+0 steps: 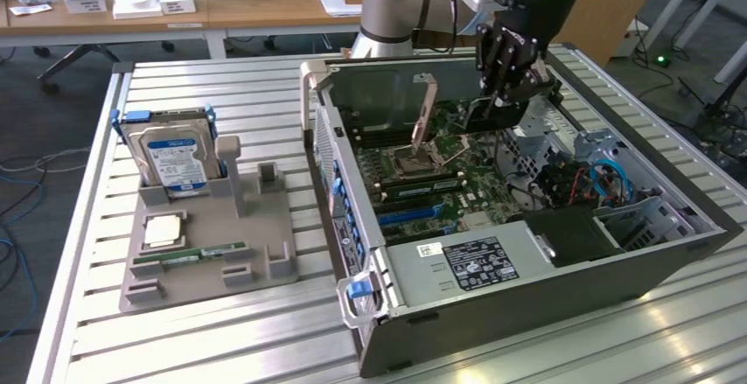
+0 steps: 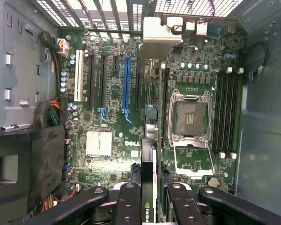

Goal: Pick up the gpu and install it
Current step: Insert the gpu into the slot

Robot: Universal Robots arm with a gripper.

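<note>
Black gripper (image 1: pixel 512 94) clamps the gpu (image 1: pixel 485 117) above the motherboard (image 1: pixel 432 178); the wrist view adds a logo (image 2: pixel 146 210) on the card's edge.

Inside the case (image 1: pixel 526 289), gpu (image 2: pixel 149 187) over the motherboard (image 2: pixel 112 93) — tray (image 1: pixel 268 219) just beside

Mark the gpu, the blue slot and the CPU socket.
gpu (image 2: pixel 147 187): wrist view, edge facing the camera.
blue slot (image 2: pixel 127 86): wrist view, mid-length of the slot.
CPU socket (image 2: pixel 191 115): wrist view, centre of the socket.
</note>
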